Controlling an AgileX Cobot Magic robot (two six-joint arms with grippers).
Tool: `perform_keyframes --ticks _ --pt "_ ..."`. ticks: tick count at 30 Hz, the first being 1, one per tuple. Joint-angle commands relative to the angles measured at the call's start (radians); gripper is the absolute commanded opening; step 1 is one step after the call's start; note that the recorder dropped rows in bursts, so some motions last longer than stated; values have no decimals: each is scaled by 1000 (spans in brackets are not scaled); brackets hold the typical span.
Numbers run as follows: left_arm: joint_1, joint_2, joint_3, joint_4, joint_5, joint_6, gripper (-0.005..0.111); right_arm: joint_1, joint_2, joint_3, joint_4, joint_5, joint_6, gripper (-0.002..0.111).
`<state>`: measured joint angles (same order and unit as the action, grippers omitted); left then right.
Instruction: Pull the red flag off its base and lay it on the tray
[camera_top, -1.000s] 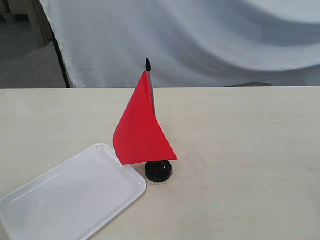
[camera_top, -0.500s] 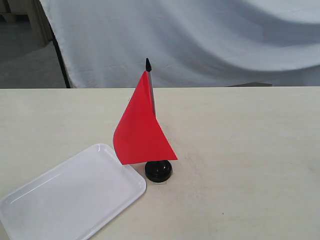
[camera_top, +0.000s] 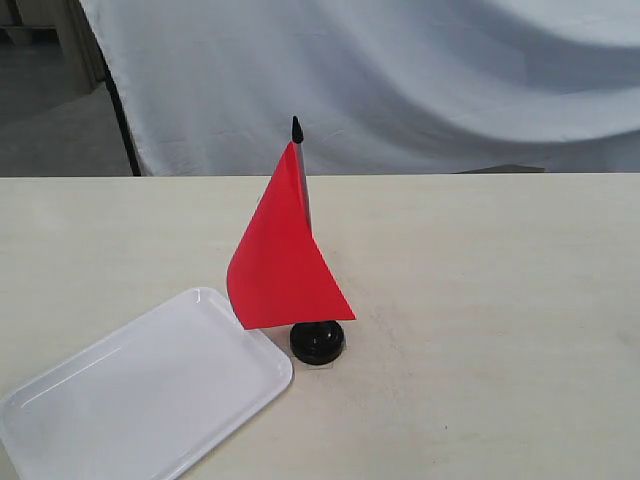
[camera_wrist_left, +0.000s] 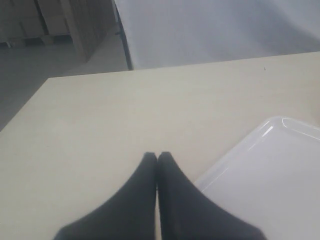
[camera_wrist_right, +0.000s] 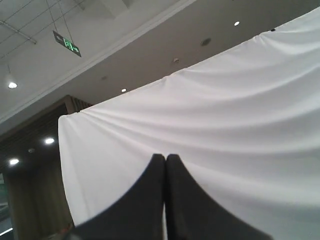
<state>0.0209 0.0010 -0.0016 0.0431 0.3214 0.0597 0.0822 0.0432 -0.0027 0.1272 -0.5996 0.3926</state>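
The left tool has its two dark, matte, tapered jaws pressed together along a thin seam, with nothing between them. It hangs over the counter, a pale cream surface with a faint grain and a dull finish. Just beside this tool, ahead of its tips and off to one side, we see a rounded corner of the tray. The tray is flat white plastic, smooth and slightly glossy, with a low raised rim that catches the light.

The right tool is likewise closed, jaws tip to tip, and grips nothing. It points upward, away from the counter. Ahead of it we see a white draped cloth with long soft folds, and above that a ceiling with small round lights.

The red flag shows in the exterior view only, so we cannot place it closely against either tool; neither tool touches it. It stands seated in the base. Its thin grey stick is near upright and ends in a pointed black tip at the top. The sheet is plain, bright red and smooth, and it hangs in a roughly triangular, gently curved fold with its lower edge just above the base. The base is a small, round, glossy black disc. It rests on the counter just beside a rounded corner of the tray that lies next to the left tool; we cannot tell whether base and tray touch.
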Motion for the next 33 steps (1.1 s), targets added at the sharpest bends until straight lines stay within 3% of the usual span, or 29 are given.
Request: perform_keyframes --ticks 1,10,21,27,33 --pt "-8 -1 2 5 -3 -3 0 2 172 3 -105 -110 -7 -1" --pt "-8 -1 2 5 -3 -3 0 2 860 -47 -359 -572 -100 -1" --pt "-8 -1 2 5 -3 -3 0 2 1729 -496 -839 -621 -136 -1" --pt "-8 -1 2 5 -3 -3 0 2 1895 -604 -1021 -621 -101 -1" --pt "-8 -1 2 5 -3 -3 0 2 1893 -604 -1035 -621 -90 1"
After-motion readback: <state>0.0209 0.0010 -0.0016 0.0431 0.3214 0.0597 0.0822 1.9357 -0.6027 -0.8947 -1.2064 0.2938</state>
